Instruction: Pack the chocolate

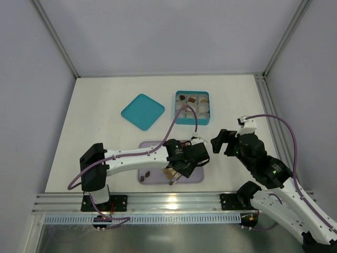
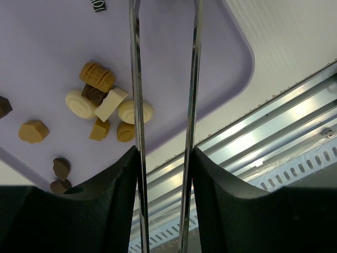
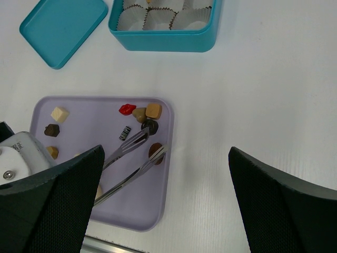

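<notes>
Left tool [image 2: 164, 158]: part closed, clamped on tweezers [image 2: 136, 79]. Blades stand apart over the purple tray [image 3: 158, 211], nothing seen pinched between them. Right tool [image 1: 225, 142]: jaws wide, empty, hanging over the surface [image 3: 253, 105] beside the tray. Chocolate [image 2: 102, 100]: most pieces loose on the tray, one clump plus scattered ones. Teal box [image 3: 163, 39]: a few brown pieces in the far row, nearer paper cups [image 3: 152, 18] bare. Lid [image 1: 142, 112] lies off, beside the box. Judged: early stage; most of the packing is left, then the lid
</notes>
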Robot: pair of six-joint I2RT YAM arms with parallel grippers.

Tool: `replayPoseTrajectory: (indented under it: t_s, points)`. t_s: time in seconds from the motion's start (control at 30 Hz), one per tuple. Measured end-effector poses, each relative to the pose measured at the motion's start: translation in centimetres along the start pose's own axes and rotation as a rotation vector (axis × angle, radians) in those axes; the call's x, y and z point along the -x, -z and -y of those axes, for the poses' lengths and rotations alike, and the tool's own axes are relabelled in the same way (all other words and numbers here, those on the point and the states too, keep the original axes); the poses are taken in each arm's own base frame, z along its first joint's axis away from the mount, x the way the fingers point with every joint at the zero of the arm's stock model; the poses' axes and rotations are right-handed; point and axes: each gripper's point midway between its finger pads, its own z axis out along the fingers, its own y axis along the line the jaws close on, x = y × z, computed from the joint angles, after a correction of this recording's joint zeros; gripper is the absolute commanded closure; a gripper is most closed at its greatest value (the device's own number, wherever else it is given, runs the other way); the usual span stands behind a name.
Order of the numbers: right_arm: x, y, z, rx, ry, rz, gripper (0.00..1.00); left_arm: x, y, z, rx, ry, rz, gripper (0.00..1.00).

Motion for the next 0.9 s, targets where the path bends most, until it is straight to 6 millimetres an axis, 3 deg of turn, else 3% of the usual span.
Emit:
replayPoseTrajectory:
  t_s: [0.9]
  points:
    - [-0.12, -0.05, 0.04, -0.001, -0.003, -0.003, 0.00, 0.01, 0.72, 0.00, -0.017, -0.002, 0.006, 0.55]
